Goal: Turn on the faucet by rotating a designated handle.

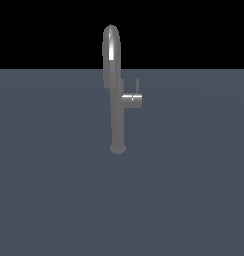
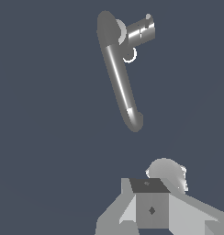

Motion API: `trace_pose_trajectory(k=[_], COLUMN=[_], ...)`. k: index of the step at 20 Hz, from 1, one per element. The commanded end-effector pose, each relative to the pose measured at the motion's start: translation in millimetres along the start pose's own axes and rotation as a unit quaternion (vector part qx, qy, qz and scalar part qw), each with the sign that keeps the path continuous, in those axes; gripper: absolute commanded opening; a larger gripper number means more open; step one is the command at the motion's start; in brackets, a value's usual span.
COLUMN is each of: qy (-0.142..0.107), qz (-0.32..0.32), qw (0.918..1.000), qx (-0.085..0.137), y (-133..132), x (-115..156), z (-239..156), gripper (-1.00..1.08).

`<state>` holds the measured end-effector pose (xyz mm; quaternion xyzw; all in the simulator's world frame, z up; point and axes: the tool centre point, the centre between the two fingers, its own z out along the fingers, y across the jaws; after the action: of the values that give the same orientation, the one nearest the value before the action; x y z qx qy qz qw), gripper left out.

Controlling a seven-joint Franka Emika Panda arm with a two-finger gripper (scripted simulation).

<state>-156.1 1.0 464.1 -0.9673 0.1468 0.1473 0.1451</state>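
The faucet is a slim grey metal column on a small round base, with a high arched spout. The handle is a short cylinder stub jutting toward the exterior view's right, with a thin lever stick pointing up at its end. No gripper or arm shows in the exterior view. The wrist view looks down on the faucet and the handle from above. Grey parts of my gripper fill the picture's edge, well apart from the handle. I cannot make out how the jaws stand.
The faucet stands alone on a flat dark blue-grey surface that runs across the whole exterior view. Behind it is plain black background.
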Motion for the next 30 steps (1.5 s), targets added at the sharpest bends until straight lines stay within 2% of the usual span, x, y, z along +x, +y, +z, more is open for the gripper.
trace_pose_trajectory(k=[1,5,9,13,16,19,23,27,30], qy=[-0.021,-0.054,-0.089,-0.124,-0.152,-0.180,-0.217,-0.254,-0.281], qz=[0.021,0.056,0.091,0.127,0.154,0.183,0.220,0.257,0.285], qw=[0.9993,0.9954,0.9877,0.9758,0.9637,0.9485,0.9239,0.8944,0.8687], qx=[0.021,0.056,0.091,0.128,0.157,0.186,0.225,0.263,0.292], y=[-2,-5,-6,-6,-4,-2,2,8,12], x=[14,38,62,87,106,125,150,174,191], z=[0,1,4,9,14,20,30,43,55], gripper=[-1.00,-1.00,-1.00,-1.00,-1.00,-1.00,-1.00,-1.00,-1.00])
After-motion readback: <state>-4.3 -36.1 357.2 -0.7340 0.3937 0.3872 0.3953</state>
